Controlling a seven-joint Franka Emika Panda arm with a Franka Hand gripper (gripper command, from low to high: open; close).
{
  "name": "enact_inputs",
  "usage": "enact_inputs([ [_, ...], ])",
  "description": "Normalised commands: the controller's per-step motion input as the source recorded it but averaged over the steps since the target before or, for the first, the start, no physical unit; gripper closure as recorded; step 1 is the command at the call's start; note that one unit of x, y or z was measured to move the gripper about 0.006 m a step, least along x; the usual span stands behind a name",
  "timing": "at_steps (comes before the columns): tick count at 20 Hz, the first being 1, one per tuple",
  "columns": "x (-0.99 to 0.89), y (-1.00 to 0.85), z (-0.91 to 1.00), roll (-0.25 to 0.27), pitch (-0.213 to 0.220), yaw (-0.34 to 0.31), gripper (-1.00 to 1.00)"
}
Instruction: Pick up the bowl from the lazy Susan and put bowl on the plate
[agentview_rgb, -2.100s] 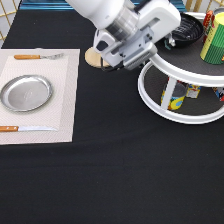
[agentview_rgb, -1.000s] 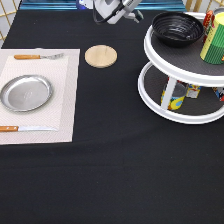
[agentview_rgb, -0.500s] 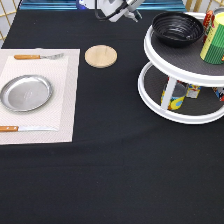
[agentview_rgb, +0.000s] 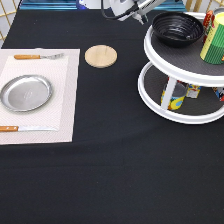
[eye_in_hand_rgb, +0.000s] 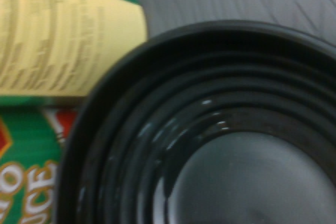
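The glossy black bowl (agentview_rgb: 177, 29) sits on the upper tier of the white two-tier lazy Susan (agentview_rgb: 165, 64), at the exterior view's top right. It fills the wrist view (eye_in_hand_rgb: 225, 140). My gripper (agentview_rgb: 131, 12) is at the exterior view's top edge, just left of the bowl and mostly cut off. The silver plate (agentview_rgb: 26, 93) lies empty on a pale placemat (agentview_rgb: 65, 100) at the exterior view's left, far from the gripper.
A round wooden coaster (agentview_rgb: 100, 56) lies between the placemat and the lazy Susan. A fork (agentview_rgb: 37, 56) and a knife (agentview_rgb: 25, 129) flank the plate. A yellow-green can (agentview_rgb: 214, 37) stands beside the bowl and shows in the wrist view (eye_in_hand_rgb: 60, 45). Small jars (agentview_rgb: 176, 97) stand on the lower tier.
The arm has pulled back from in front of the lazy Susan to the exterior view's top edge, uncovering the bowl and coaster. It has moved and risen in the last second.
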Motion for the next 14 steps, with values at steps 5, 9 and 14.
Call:
enact_inputs([
  [5,0.12,-0.03,-0.05,-0.078,0.116,-0.156,-1.00],
  [9,0.00,0.15,-0.10,-0.130,0.040,-0.051,-1.00],
  [14,-0.10,0.06,-0.11,-0.109,0.001,0.025,1.00],
])
